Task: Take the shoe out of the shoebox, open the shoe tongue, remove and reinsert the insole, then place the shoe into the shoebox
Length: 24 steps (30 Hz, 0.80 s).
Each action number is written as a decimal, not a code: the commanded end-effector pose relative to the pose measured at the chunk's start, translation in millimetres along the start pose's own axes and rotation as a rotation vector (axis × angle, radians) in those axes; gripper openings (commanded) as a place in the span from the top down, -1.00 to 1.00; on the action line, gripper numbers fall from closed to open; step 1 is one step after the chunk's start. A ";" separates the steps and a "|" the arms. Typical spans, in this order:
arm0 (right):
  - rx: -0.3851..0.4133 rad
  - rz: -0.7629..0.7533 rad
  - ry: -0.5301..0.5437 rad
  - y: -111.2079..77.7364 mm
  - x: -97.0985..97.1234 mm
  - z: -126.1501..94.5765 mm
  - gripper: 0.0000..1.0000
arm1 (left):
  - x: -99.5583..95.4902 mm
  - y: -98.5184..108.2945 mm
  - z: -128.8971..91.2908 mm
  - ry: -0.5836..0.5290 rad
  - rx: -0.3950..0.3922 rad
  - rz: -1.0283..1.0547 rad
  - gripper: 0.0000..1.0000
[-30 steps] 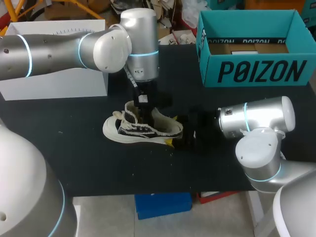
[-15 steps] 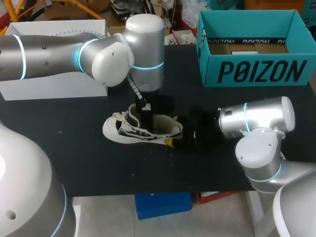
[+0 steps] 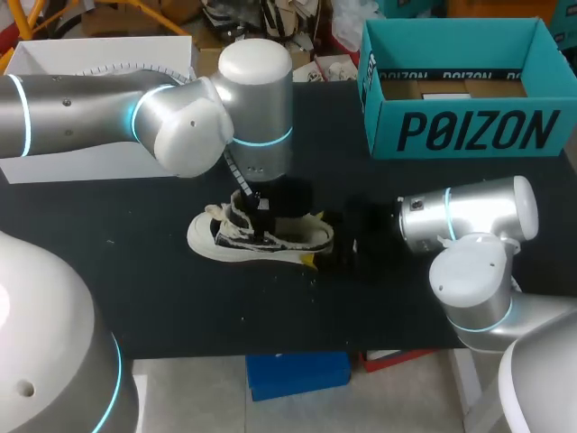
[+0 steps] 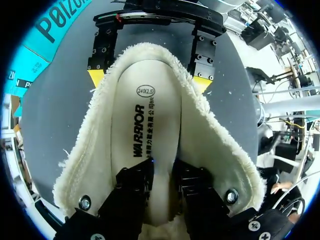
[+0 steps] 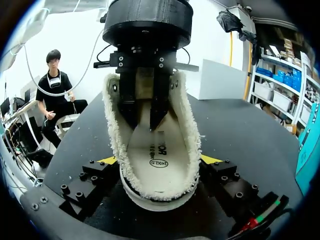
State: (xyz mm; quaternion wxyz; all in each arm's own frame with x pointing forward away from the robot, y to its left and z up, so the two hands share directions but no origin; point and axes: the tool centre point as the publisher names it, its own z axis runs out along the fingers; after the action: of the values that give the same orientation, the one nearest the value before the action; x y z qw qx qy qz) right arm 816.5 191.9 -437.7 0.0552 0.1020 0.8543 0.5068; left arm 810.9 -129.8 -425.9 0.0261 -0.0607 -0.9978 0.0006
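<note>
A black-and-white sneaker (image 3: 261, 238) with a fleecy lining lies on the black table (image 3: 135, 289). My left gripper (image 3: 257, 216) comes down from above into the shoe's opening. In the left wrist view the left gripper (image 4: 162, 172) rests on the white printed insole (image 4: 150, 110). My right gripper (image 3: 320, 253) holds the shoe's end, with a yellow tip against each side of the fleece rim. From the right wrist the right gripper (image 5: 159, 160) clasps the shoe (image 5: 190, 140), and the left gripper (image 5: 141, 122) stands on the insole (image 5: 157, 165) beyond. The teal shoebox (image 3: 469, 126) stands open at the back right.
A white box (image 3: 108, 153) stands at the back left, under my left arm. The right arm's elbow (image 3: 478, 262) hangs over the table's front right. Bare black table (image 3: 180, 307) lies in front of the shoe.
My left gripper has sunk lower into the shoe and its wrist has shifted slightly towards me. The shoe and the right arm have stayed in place.
</note>
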 end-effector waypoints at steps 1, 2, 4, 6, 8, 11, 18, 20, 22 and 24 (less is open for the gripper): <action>0.002 0.002 -0.002 -1.4 0.0 1.5 1.00 | 7.1 6.2 44.1 -0.130 -0.033 -0.023 0.44; 0.002 0.002 -0.002 -1.4 0.0 1.5 1.00 | 5.5 7.5 45.4 -0.161 -0.038 -0.031 0.44; 0.002 0.002 -0.002 -1.4 0.0 1.5 1.00 | 1.4 9.6 48.8 -0.221 -0.054 -0.046 0.45; 0.002 0.002 -0.002 -1.4 0.0 1.5 1.00 | -3.6 12.1 51.8 -0.263 -0.065 -0.062 0.47; 0.002 0.002 -0.002 -1.4 0.0 1.5 1.00 | -9.5 14.4 54.3 -0.314 -0.075 -0.074 0.49; 0.002 0.002 -0.002 -1.4 0.0 1.5 1.00 | -18.1 17.0 54.5 -0.394 -0.085 -0.088 0.55; 0.002 0.002 -0.002 -1.4 0.0 1.5 1.00 | -45.5 21.5 49.3 -0.583 -0.101 -0.101 0.51; 0.002 0.002 -0.002 -1.4 0.0 1.5 1.00 | -51.7 22.4 45.9 -0.616 -0.091 -0.113 0.74; 0.002 0.002 -0.002 -1.4 0.0 1.5 1.00 | -58.0 22.9 42.8 -0.630 -0.079 -0.122 0.70; 0.002 0.002 -0.002 -1.4 0.0 1.5 1.00 | -65.0 23.1 42.1 -0.624 -0.060 -0.127 0.68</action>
State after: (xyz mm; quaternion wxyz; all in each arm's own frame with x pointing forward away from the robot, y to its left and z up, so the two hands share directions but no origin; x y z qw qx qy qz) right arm 820.2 191.9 -437.8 0.0570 0.1039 0.8539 0.5068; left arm 838.2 -124.8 -418.8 -0.2404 0.0042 -0.9704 -0.0212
